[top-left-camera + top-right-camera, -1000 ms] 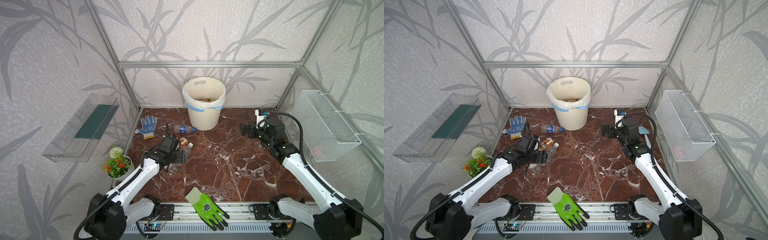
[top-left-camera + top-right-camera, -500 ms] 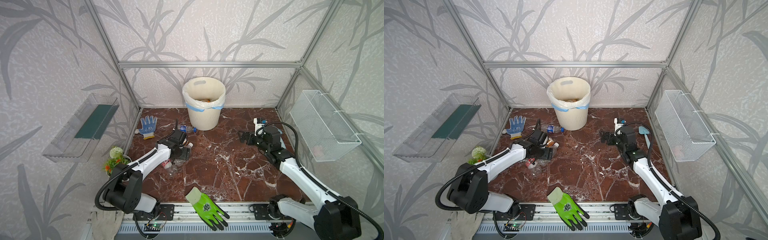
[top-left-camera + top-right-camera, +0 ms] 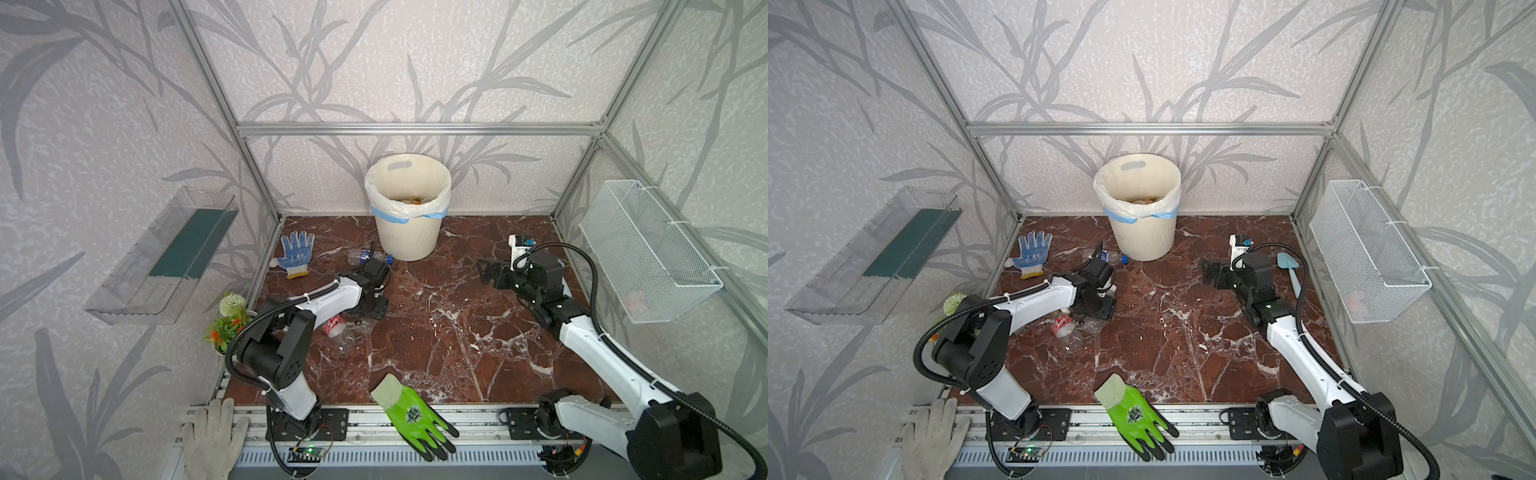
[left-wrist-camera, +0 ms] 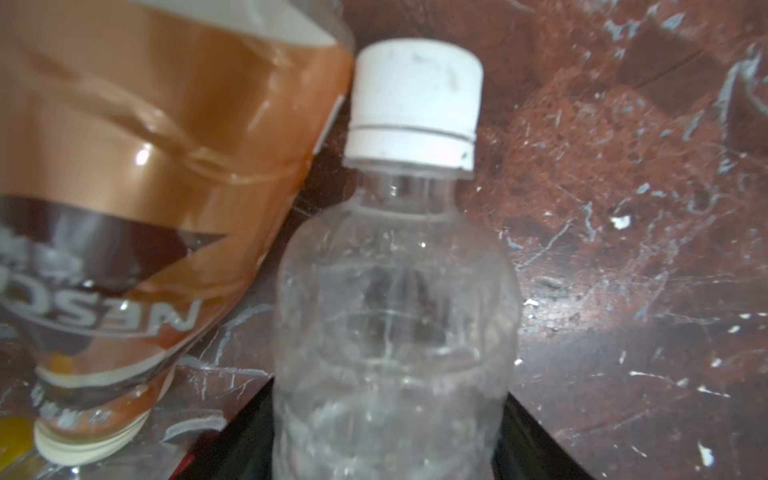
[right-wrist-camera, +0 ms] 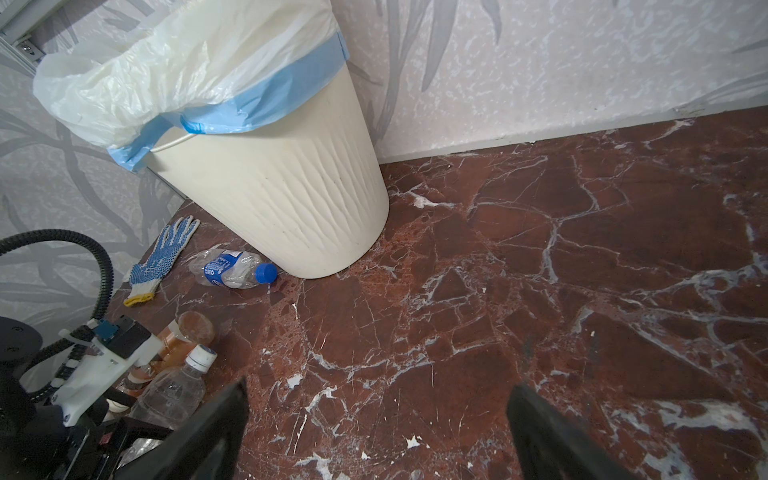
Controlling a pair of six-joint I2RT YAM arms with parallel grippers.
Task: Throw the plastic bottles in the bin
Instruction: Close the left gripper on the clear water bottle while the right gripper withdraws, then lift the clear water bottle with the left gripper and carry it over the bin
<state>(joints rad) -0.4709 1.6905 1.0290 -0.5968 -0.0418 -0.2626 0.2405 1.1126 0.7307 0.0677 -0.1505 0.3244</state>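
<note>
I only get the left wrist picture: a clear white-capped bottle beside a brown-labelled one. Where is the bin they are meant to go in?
Observer: The bin stands upright at the far end, in the middle.
Operator: Anything else to pick up?
Observer: Yes, a crushed blue-capped bottle lies on its side by the bin's foot.
Operator: What is the other arm doing?
Observer: The right gripper is open and holds nothing.

Left of the bin [image 3: 409, 245] lie a crushed bottle [image 5: 230, 268] just beside its base and a work glove [image 3: 296, 253] beyond; other bottles [image 3: 334, 326] lie before its left side.
</note>
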